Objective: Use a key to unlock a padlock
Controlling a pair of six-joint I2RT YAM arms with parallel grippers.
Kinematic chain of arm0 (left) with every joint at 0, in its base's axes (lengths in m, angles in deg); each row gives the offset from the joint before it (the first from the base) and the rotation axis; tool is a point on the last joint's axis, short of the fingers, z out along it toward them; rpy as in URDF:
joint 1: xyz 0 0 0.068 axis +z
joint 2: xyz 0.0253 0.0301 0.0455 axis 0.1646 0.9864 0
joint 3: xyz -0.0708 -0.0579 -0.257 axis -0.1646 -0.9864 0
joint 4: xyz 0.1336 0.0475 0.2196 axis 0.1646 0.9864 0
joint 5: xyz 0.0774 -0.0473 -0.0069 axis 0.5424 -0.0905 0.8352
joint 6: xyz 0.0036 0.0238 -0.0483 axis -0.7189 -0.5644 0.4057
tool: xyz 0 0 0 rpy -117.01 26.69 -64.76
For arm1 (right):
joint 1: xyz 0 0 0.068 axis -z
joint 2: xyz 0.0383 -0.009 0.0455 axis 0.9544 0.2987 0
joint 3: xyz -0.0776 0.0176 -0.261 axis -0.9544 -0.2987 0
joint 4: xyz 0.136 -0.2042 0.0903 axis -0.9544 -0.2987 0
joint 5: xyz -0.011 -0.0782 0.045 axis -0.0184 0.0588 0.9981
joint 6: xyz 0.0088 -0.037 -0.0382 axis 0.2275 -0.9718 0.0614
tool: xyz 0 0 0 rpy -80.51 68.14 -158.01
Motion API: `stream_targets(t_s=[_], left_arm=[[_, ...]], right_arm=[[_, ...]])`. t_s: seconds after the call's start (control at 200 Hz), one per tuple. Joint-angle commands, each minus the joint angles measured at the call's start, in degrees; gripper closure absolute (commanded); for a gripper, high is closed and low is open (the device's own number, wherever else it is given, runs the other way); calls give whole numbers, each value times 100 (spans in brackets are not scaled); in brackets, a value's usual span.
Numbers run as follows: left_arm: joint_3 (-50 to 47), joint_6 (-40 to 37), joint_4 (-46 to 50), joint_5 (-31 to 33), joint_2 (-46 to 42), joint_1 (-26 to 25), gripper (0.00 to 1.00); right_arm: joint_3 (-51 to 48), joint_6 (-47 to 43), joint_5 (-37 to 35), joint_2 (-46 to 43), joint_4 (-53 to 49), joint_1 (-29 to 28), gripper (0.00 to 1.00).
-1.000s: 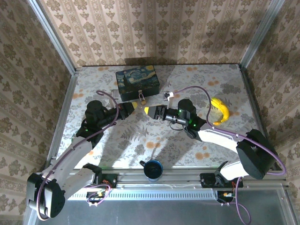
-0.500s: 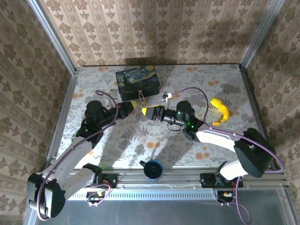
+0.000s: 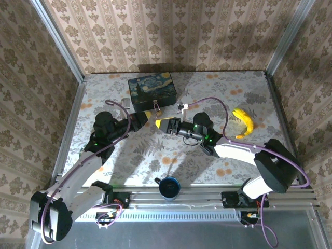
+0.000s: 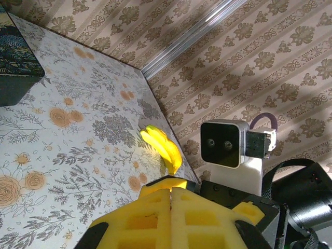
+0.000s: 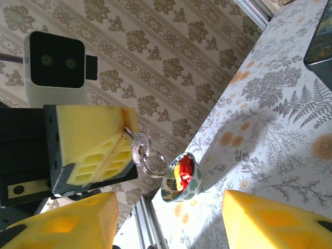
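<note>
Midway up the table, the left gripper (image 3: 147, 117) is pinched tight on a key (image 5: 129, 136) whose ring (image 5: 151, 162) dangles free. Facing it, the right gripper (image 3: 162, 124) stands half open and empty. Just beyond their tips, the padlock (image 3: 156, 110) sits at the front edge of the dark blue box (image 3: 152, 88).

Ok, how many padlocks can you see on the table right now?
1: a small brass-coloured padlock sits just in front of the dark blue box, near the middle of the box's front side. Another could be hidden behind the box or under the arms.
</note>
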Motion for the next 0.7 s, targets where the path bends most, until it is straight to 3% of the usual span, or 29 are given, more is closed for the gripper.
stream_targets(t_s=[0.0, 0.695], left_arm=[[-51, 104, -208, 31, -67, 51, 100], [-29, 188, -351, 53, -85, 60, 100]], right_arm=[[81, -10, 53, 38, 296, -33, 44], [299, 36, 145, 211, 513, -97, 46]])
